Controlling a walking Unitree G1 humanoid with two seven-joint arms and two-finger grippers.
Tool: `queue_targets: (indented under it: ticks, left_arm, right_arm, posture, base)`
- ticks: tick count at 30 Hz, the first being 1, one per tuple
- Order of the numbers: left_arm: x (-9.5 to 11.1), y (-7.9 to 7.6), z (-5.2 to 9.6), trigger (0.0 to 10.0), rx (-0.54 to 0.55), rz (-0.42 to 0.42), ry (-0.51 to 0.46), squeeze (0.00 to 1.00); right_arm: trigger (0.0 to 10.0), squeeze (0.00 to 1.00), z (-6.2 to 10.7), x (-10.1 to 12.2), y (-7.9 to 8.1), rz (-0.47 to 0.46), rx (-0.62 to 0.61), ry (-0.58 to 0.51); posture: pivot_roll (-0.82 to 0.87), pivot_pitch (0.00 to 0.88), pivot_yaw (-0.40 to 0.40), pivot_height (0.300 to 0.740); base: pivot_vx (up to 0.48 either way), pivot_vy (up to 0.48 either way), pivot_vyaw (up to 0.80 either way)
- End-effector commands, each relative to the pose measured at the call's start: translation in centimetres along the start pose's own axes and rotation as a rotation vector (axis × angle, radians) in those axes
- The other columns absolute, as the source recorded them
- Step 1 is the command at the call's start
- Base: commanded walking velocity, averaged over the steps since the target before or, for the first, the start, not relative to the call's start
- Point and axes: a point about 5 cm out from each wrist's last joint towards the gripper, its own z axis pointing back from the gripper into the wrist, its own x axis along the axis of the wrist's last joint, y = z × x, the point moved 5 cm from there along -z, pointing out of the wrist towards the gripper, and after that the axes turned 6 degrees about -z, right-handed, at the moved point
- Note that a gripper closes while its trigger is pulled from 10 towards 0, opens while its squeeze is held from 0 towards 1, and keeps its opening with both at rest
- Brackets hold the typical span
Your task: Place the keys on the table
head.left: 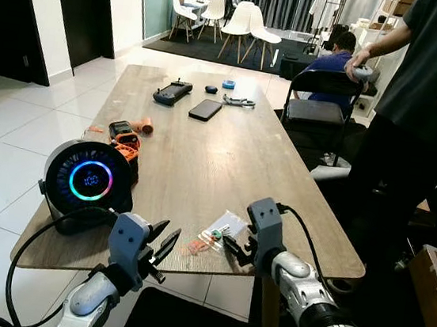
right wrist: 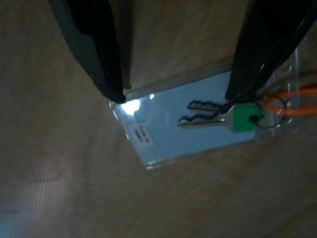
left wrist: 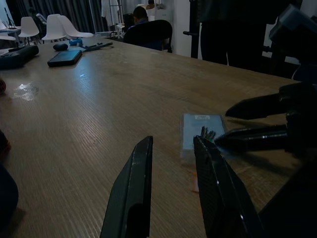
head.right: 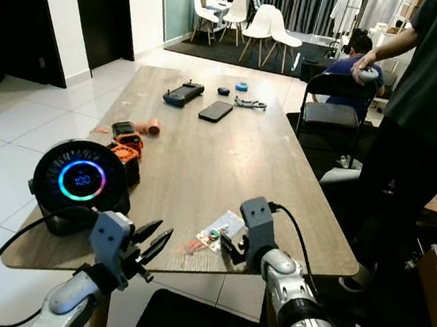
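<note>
The keys [right wrist: 218,116], silver with a green head [head.left: 214,235], lie on a clear card sleeve [right wrist: 173,134] on the wooden table [head.left: 204,154] near its front edge. An orange cord [head.left: 195,246] trails from their ring. My right gripper [head.left: 230,243] hovers open over the sleeve, its fingers straddling it; one fingertip [right wrist: 235,94] touches the keys at the green head. My left gripper [head.left: 163,240] is open and empty at the front edge, just left of the cord, pointing along the tabletop toward the sleeve [left wrist: 200,130].
A round black device with a glowing ring [head.left: 89,179] and orange tools [head.left: 125,140] stand at the front left. A phone [head.left: 205,109] and a controller [head.left: 171,91] lie at the far end. A person [head.left: 427,85] stands at the right beside a black chair [head.left: 322,96].
</note>
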Motion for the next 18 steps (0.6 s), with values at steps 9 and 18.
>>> queue_targets:
  ticks: [9,18]
  left_arm:
    - [-0.1,-0.5,0.2,10.0,-0.019,-0.003,0.009,0.00]
    - [0.0,-0.4,0.3,10.0,-0.021,-0.002,0.001,0.00]
  right_arm:
    - [10.0,0.00,0.1,-3.9,3.9,0.047,0.192,0.156]
    - [10.0,0.00,-0.1,-2.4,7.5,0.043,0.348,0.095]
  posture:
    - [0.02,0.127,-0.029,0.740]
    - [0.02,0.120,-0.028,0.740]
  base:
    - [0.000,0.000,0.00]
    - [0.000,0.000,0.00]
